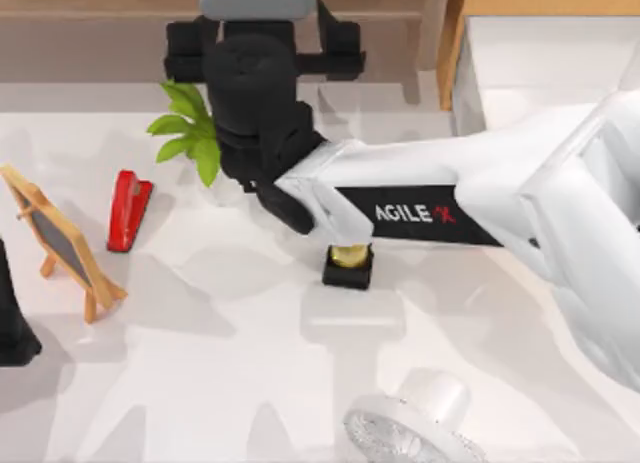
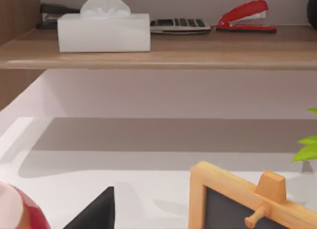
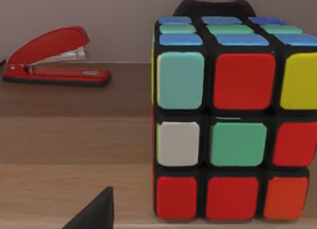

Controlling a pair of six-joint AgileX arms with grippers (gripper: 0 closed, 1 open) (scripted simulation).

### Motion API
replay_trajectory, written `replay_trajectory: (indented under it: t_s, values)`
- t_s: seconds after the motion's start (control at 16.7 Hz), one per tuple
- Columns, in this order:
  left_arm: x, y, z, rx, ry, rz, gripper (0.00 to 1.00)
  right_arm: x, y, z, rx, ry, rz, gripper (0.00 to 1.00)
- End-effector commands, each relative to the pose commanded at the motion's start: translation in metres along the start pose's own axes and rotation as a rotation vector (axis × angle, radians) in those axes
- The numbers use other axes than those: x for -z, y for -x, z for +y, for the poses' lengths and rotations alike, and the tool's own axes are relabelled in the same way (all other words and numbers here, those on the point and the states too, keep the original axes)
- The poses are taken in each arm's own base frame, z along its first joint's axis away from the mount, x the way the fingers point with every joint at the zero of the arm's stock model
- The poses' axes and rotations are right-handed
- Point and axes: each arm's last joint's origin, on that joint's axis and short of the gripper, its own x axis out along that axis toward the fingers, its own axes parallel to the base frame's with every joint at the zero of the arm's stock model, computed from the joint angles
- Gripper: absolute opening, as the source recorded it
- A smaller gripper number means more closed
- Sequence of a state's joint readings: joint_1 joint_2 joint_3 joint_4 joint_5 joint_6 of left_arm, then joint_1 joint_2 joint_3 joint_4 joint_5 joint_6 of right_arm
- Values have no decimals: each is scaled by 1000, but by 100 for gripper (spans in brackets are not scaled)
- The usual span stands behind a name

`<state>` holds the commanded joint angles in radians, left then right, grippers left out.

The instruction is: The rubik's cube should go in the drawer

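The rubik's cube (image 3: pixel 228 125) stands on the brown wooden shelf (image 3: pixel 74 140), close in front of the right wrist camera, with red, teal, yellow, white and green stickers facing me. From above, my right gripper (image 1: pixel 265 48) reaches over the shelf at the back centre and covers the cube; its fingers stand wide apart, open. One black fingertip (image 3: pixel 96 211) shows just beside the cube's lower corner, not touching it. The drawer (image 1: pixel 455 53) is at the back right, pulled out, with its white inside showing. My left gripper (image 1: pixel 10 328) is parked at the left edge.
A trophy cup (image 1: pixel 348 263) stands under my right forearm. On the table are a green plant (image 1: pixel 190 133), a red stapler (image 1: pixel 128 211), a small chalkboard easel (image 1: pixel 60 243) and a white fan (image 1: pixel 420 423). The shelf holds a tissue box (image 2: pixel 104 31), calculator (image 2: pixel 178 24) and another stapler (image 3: pixel 54 58).
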<state>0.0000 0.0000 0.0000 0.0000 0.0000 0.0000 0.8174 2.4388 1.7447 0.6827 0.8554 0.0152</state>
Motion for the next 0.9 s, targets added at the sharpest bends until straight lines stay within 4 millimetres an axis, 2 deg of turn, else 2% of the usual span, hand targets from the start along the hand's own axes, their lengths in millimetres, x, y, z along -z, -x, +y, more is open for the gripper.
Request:
replay_trajectory:
  t_s: [0.3,0.72,0.9]
  values:
    - [0,0,0,0,0,0,100,0,-7,-1,1,1,1,100]
    - [0,0,0,0,0,0,100,-1,-50,1,0,0,0,100]
    - [0,0,0,0,0,0,100,0,-60,0,0,0,0,100]
